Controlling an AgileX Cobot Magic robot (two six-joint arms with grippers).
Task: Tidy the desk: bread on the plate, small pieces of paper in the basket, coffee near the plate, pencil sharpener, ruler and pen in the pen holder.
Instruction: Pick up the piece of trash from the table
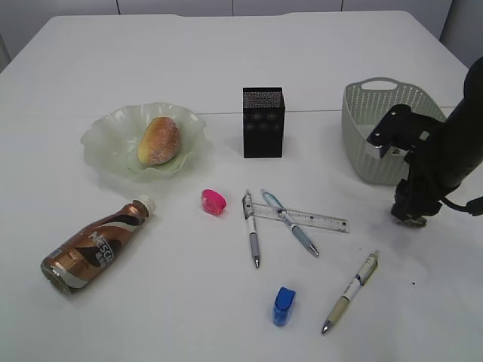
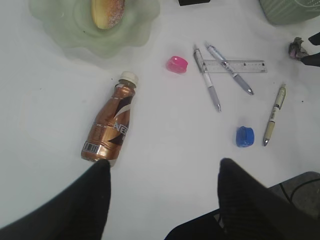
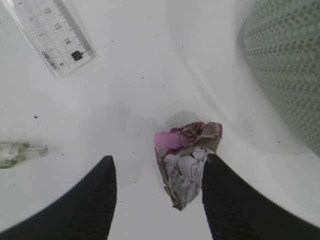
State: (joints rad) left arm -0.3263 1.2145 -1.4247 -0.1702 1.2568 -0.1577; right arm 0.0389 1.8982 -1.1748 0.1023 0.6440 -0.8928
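hovering low over the table, the right gripper (image 3: 157, 187) stands with its jaws spread wide around a crumpled piece of paper (image 3: 186, 162), which lies on the white table (image 1: 226, 68) between the fingers, closer to the right one (whether that finger touches it cannot be told). just beside that spot sits the grey-green basket (image 1: 362, 143), and on the other side lies the clear ruler (image 1: 317, 219), with a pale blue pen (image 1: 290, 223) lying across it and a grey pen (image 1: 251, 237) beside them. a third, cream-coloured pen (image 1: 349, 292) rests nearer the front edge, close to a blue pencil sharpener (image 1: 284, 305). a pink pencil sharpener (image 1: 213, 201) sits left of the pens, and behind them stands the black pen holder (image 1: 263, 122), upright. further left, the bread (image 1: 158, 140) lies on the pale green plate (image 1: 102, 139), and the coffee bottle (image 1: 94, 245) lies on its side in front of the plate. the left gripper (image 2: 162, 172) hangs above the table with its jaws wide apart and nothing between them, the bottle's base just by its left finger.
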